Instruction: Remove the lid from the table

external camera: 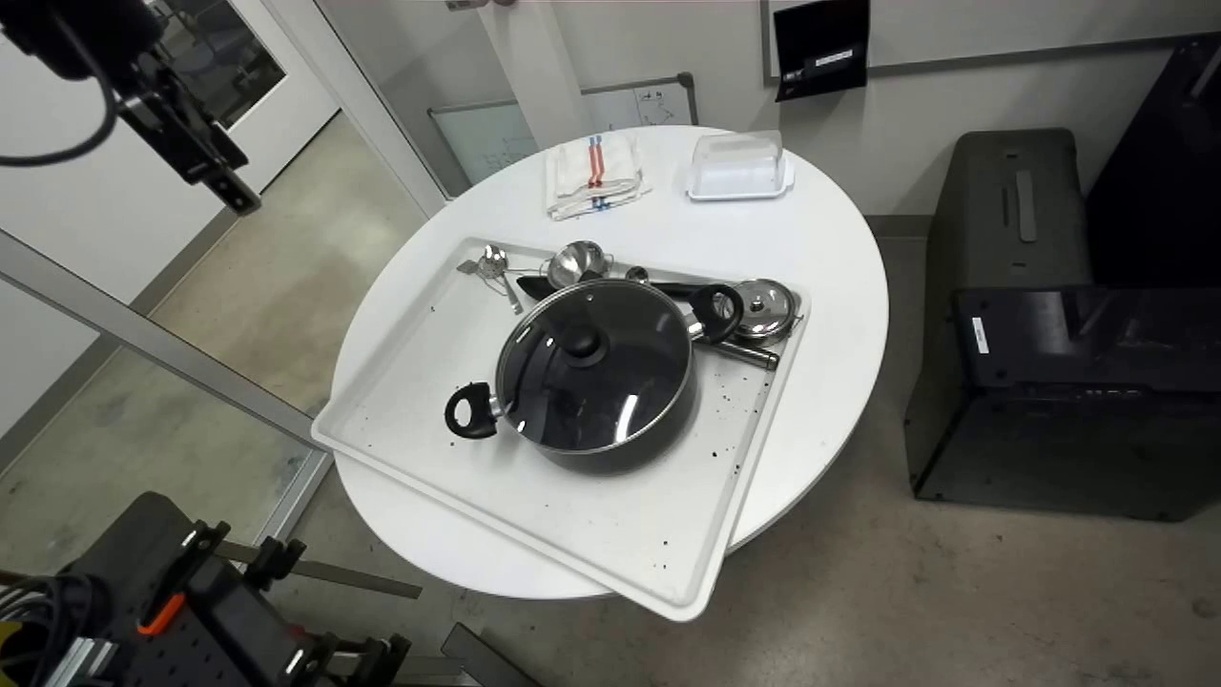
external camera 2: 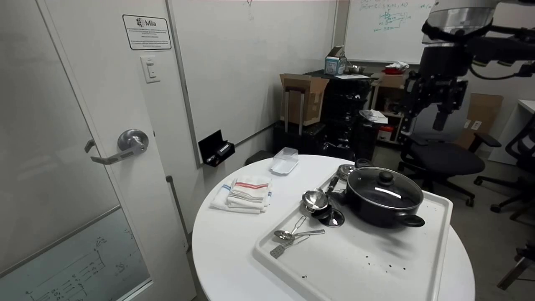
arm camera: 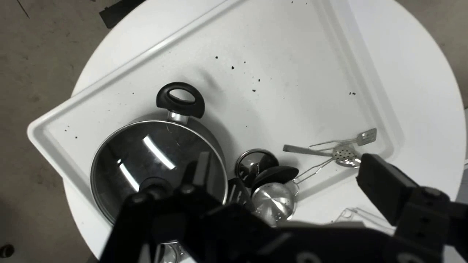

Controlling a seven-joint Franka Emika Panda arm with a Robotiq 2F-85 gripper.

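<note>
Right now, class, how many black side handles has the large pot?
2: in an exterior view, the left handle and right handle lie on opposite sides of the glass lid. Neither is hidden.

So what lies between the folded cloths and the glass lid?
From the folded cloths to the lid: a strip of white table, the tray rim, then a shiny metal bowl among dark utensils. Both exterior views show this.

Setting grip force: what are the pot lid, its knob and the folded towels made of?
Pot lid: likely glass, glossy; see-through, sharp reflections.
Knob: probably black plastic, satin; dull highlights.
Folded towels: fabric, matte; soft folds, no shine. Fibre unclear.
</note>
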